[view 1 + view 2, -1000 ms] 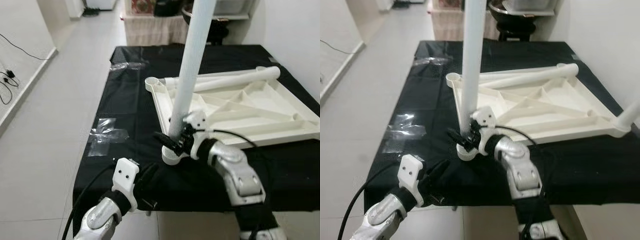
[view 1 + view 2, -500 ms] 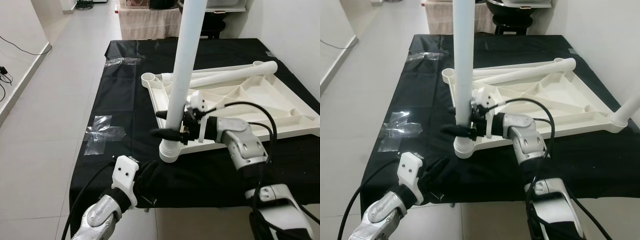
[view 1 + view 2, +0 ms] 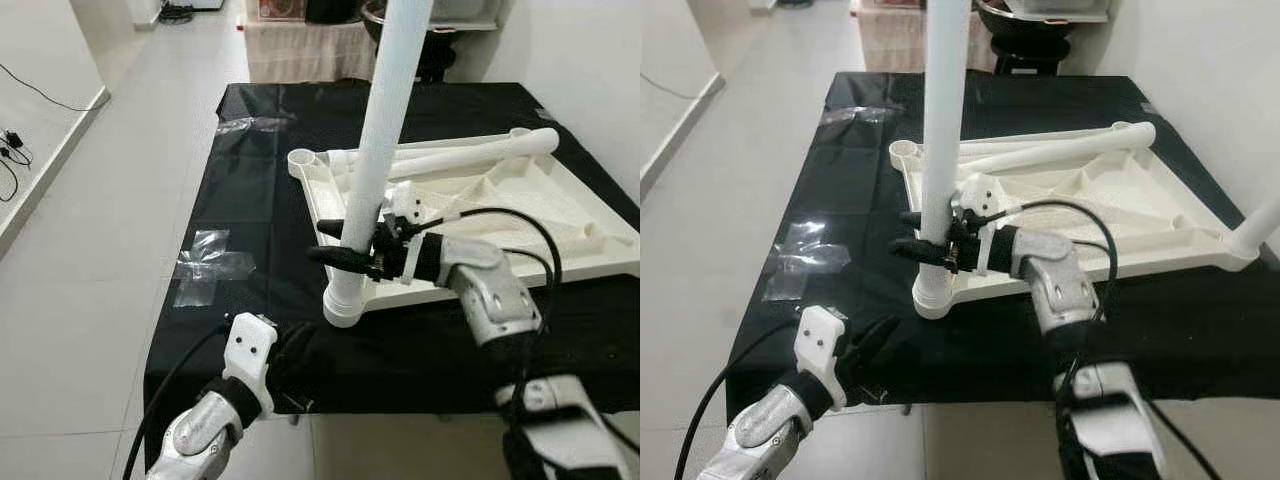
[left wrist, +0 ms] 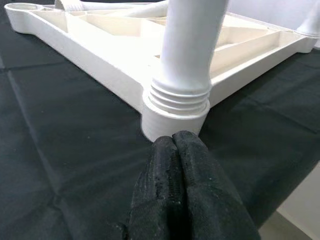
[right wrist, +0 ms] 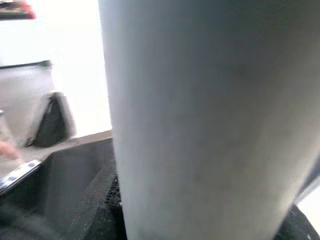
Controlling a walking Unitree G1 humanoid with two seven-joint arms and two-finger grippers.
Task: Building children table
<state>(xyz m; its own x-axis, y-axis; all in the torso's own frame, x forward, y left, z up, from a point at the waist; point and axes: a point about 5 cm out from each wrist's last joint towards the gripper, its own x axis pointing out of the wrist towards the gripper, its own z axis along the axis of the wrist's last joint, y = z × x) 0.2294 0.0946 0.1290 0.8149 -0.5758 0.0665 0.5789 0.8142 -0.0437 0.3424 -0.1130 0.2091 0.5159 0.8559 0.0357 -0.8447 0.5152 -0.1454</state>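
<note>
1. On the black cloth [image 3: 250, 180], left eye view: the tabletop [image 3: 500, 200] lies underside up, with the leg [image 3: 375, 160] standing in its near corner socket [image 3: 343, 305]. The right gripper [image 3: 345, 245] has its fingers either side of the leg, low down, clamped on it by the look. Risk: if the leg is not fully threaded, letting go may let it lean or drop out.
2. Right eye view: a second leg [image 3: 1060, 150] lies across the tabletop. The left gripper [image 3: 875, 345] hovers above the cloth, just short of the socket.
3. Left wrist view: exposed threads [image 4: 180, 95] above the socket; left fingers [image 4: 182, 190] pressed together.
4. Right wrist view: leg surface close up; the grip cannot be confirmed here.
</note>
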